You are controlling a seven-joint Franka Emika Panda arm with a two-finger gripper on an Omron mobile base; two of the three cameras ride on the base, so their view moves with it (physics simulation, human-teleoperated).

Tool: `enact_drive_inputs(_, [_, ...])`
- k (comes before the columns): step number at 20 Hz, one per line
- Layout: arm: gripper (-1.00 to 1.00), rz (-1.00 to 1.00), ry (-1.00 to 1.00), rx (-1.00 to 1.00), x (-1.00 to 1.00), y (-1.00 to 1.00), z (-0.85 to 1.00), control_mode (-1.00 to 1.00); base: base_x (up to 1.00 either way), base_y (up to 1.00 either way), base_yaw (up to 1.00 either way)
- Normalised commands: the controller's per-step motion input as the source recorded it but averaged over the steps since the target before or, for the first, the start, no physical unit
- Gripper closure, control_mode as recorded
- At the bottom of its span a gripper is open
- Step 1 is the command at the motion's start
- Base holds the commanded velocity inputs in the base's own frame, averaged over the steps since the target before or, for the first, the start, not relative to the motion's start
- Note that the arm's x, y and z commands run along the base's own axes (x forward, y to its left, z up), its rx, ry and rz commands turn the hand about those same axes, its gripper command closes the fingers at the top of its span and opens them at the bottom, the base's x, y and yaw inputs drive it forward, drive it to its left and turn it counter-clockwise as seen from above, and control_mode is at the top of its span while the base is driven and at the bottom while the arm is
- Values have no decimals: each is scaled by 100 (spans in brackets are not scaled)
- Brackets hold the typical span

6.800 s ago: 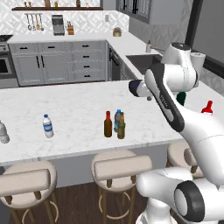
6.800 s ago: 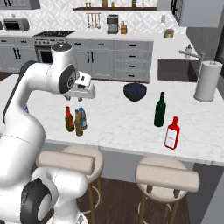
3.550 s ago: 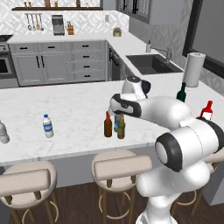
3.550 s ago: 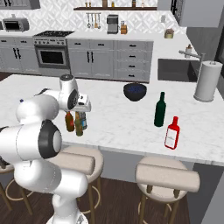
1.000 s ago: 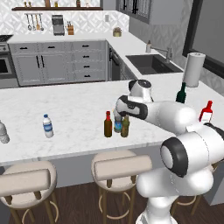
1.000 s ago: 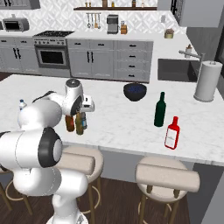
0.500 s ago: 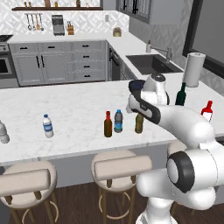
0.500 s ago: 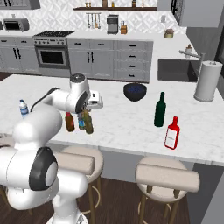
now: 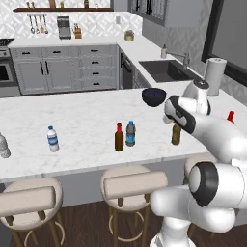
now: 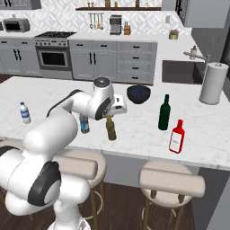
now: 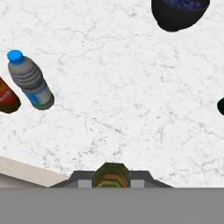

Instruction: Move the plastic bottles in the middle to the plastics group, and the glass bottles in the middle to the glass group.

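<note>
Clamped by its top in the tool (image 10: 109,117), the olive-amber bottle (image 10: 111,129) could swing and topple the green bottle (image 10: 165,112).

Brown bottles (image 9: 119,137): two. Water bottles (image 9: 52,139): three. Bowl (image 10: 138,94): one.

it was a home kitchen: a marble-topped island (image 9: 87,120) with round padded stools (image 10: 170,179) stood before grey cabinets (image 9: 62,72). a steel oven (image 10: 53,56) and a sink (image 9: 166,70) lined the far counter. utensils (image 10: 93,19) hung on a patterned backsplash.
</note>
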Motion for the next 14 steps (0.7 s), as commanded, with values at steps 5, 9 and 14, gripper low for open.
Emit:
enact_drive_inputs(5, [100, -2, 0, -1, 4, -89, 0, -100, 0, 0, 0])
enact_drive_inputs(9, [100, -4, 0, 0, 12, -76, 0, -100, 0, 0, 0])
enact_drive_inputs(14, [100, -3, 0, 0, 25, -53, 1, -100, 0, 0, 0])
